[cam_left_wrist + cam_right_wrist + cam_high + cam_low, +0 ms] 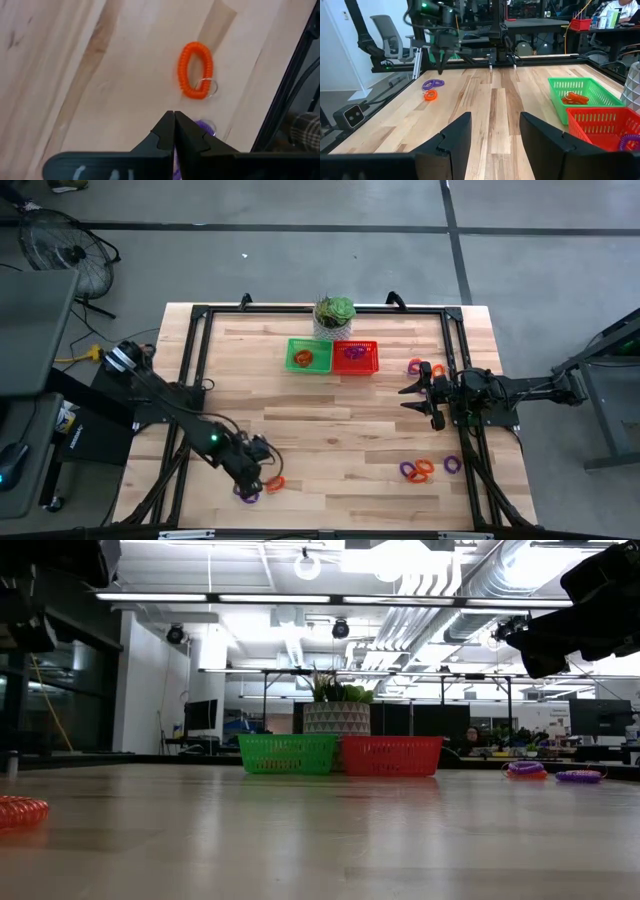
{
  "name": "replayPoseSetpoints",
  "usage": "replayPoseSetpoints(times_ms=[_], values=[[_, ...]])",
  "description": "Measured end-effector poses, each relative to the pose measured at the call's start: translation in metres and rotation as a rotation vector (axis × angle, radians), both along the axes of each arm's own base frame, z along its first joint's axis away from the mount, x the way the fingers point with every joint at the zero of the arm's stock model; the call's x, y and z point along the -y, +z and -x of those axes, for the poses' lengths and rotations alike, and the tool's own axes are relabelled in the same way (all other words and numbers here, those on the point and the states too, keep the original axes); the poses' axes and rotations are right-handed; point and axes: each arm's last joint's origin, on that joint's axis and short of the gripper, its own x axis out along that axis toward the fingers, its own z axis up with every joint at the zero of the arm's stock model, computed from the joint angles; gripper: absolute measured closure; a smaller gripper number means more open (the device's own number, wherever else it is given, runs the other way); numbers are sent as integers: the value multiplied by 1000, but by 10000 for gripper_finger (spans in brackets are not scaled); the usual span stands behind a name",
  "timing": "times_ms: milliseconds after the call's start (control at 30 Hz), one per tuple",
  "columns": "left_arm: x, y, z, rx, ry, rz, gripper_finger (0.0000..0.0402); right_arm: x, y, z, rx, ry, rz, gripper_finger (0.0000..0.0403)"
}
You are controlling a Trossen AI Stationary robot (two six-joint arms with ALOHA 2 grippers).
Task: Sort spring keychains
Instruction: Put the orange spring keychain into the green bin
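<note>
My left gripper (262, 473) is shut near the table's front left. In the left wrist view (174, 120) its fingers hide most of a purple spring keychain (205, 128) lying on the table under them. An orange keychain (195, 70) lies flat just beyond. The right wrist view shows this gripper (440, 70) pointing down, just above the purple keychain (432, 84) and the orange one (431, 95). My right gripper (408, 398) is open and empty above the table's right side. A green basket (308, 356) holds an orange keychain (576, 98). A red basket (356, 357) holds a purple one (631, 140).
More keychains lie on the right: a purple and orange pair (415, 367) by the right arm, and a cluster (420, 471) with a purple one (451, 464) near the front right. A potted plant (334, 316) stands behind the baskets. Black frame rails (196, 350) run along the table's sides.
</note>
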Motion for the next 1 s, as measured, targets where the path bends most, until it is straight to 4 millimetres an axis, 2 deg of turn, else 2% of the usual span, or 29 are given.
replayPoseSetpoints(times_ms=[467, 700, 1000], values=[[25, 5, -33, -106, -42, -183, 401, 0, 0, 0, -1, 0, 0, 242], [41, -2, -50, -133, -121, -193, 401, 0, 0, 0, 0, 0, 0, 243], [47, -13, -57, -179, -175, -248, 400, 0, 0, 0, 0, 0, 0, 244]])
